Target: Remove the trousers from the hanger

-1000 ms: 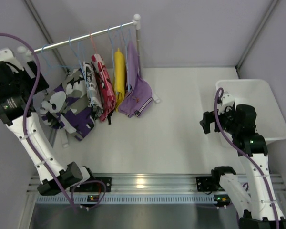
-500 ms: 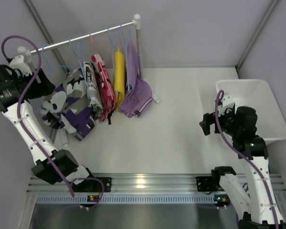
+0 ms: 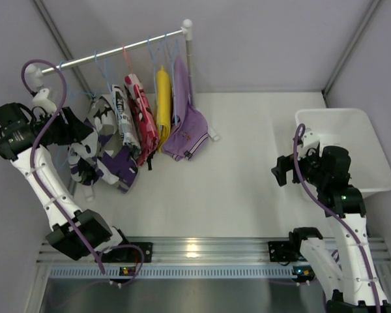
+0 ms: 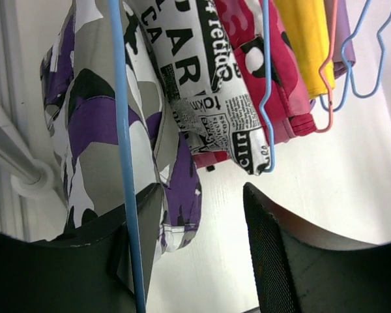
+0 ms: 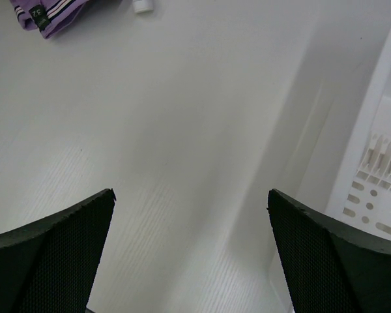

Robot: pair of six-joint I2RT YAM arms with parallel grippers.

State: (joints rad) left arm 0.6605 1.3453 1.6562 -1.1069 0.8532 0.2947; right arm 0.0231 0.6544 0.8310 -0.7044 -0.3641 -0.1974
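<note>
Trousers of purple, white and black camouflage cloth hang draped on the thin light-blue hanger, directly ahead of the left gripper. Their lower hem sags into the gap against the left-hand finger.

Left jaws: apart, part-way, with bare table showing between them. No cloth can be seen pinched. The hanger wire crosses in front of the left-hand finger, not inside the gap. I cannot tell whether it touches.

Handling, as judged: the cloth looks soft, light and limp. It should bunch under a pinch and slide along the wire without much resistance. The hanger looks stiff but slight, and likely to swing on the rail if tugged. The best hold appears to be the loose hem nearest the gap, cloth only. Taking the wire as well would drag the hanger along.

Neighbours: a lettered garment on its own blue hanger hangs just beyond the right-hand finger, and could be snagged.

Right gripper: jaws wide apart, holding nothing, over bare table.

Container: a white bin stands beside the right-hand finger. No garment shows in the part the arm leaves uncovered.
</note>
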